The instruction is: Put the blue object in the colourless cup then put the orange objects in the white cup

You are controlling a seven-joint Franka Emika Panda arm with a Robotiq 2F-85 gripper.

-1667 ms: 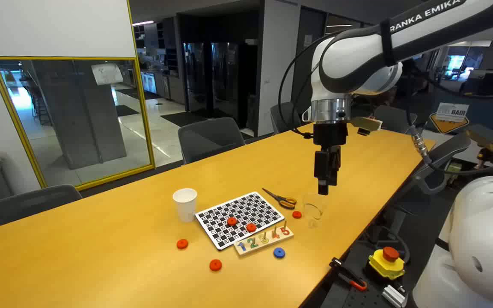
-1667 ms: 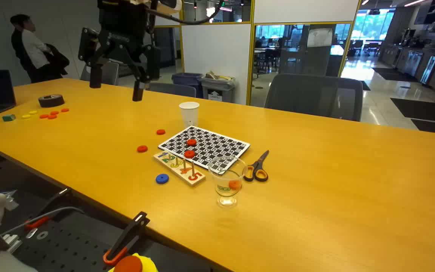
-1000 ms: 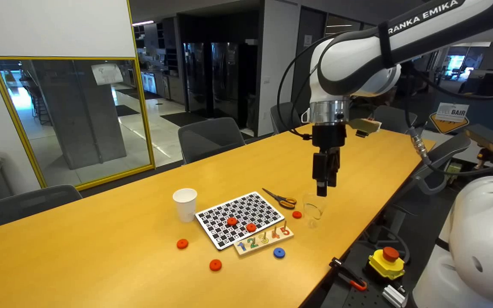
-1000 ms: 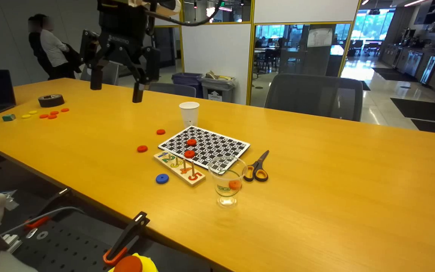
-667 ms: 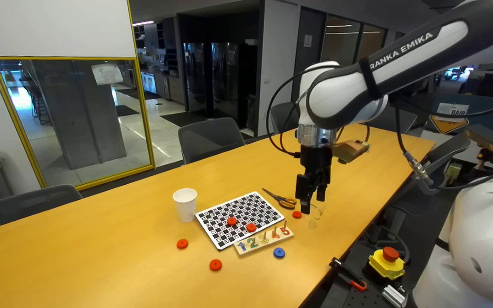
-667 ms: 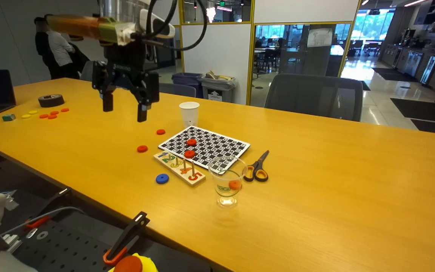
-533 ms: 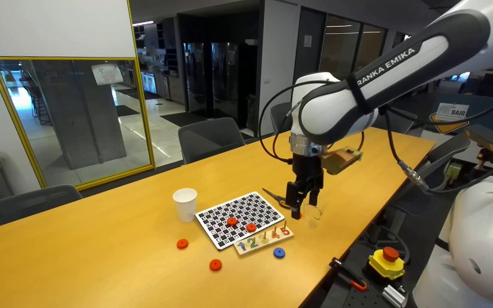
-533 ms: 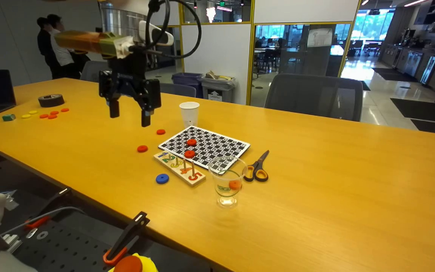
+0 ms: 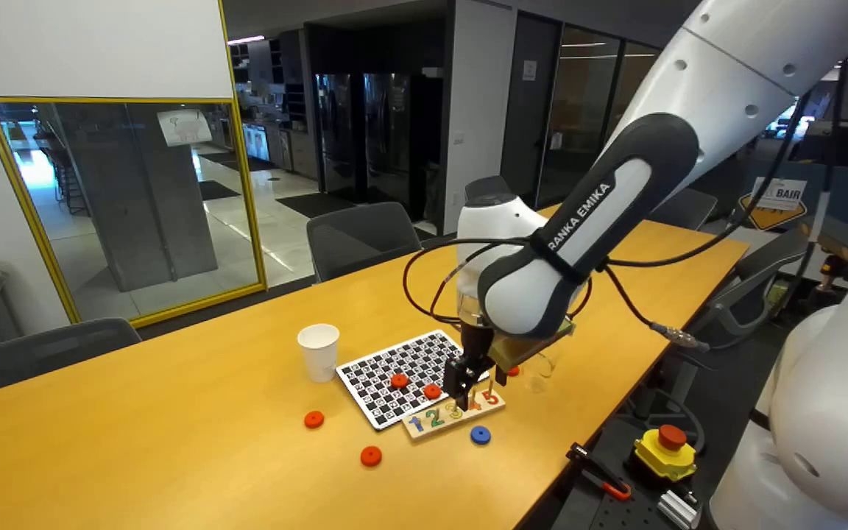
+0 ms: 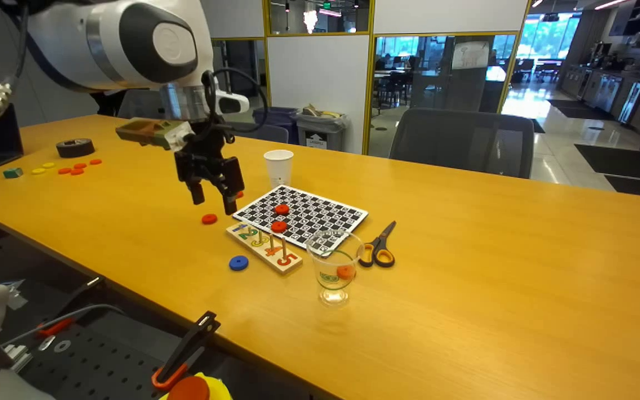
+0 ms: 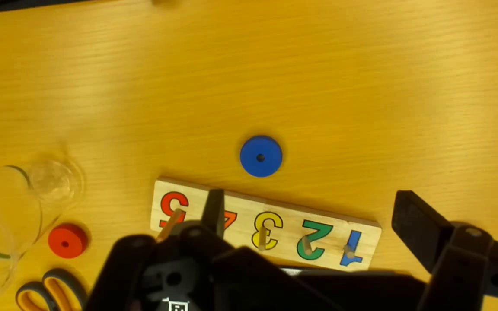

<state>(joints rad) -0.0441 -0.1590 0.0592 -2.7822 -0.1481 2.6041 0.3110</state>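
black two-finger gripper (image 10: 214,201) spread wide, small round blue disc (image 11: 261,149) lying loose

grip released: jaws far apart, black fingers (image 11: 419,229) pointing down, hovering above the long yellow-brown wooden table (image 10: 492,266), near the flat wooden pegged number board (image 11: 290,233). table also carries a black-and-white checkerboard (image 10: 311,216) with two round orange-red discs (image 9: 398,380) on it; two more orange-red discs (image 9: 371,456) lie on bare table. a fifth orange-red disc (image 11: 68,237) sits between the upright see-through footed cup (image 10: 329,276) and black scissors with orange-lined handles (image 10: 378,243). opaque white tapered cup (image 10: 279,165) upright, just beside a checkerboard corner. room: dark mesh chairs (image 9: 372,232), yellow-framed glass panel (image 9: 137,199), tall black fridges (image 9: 387,132) behind.

blue disc: flat on the table, centre hole showing, just beside the number board's long edge, on the side away from the checkerboard. lower than the fingertips and apart from both; in the wrist view it shows between the two fingers left to right, but farther up than the tips. it is outside the see-through cup, which stands past the number board's 5 end.
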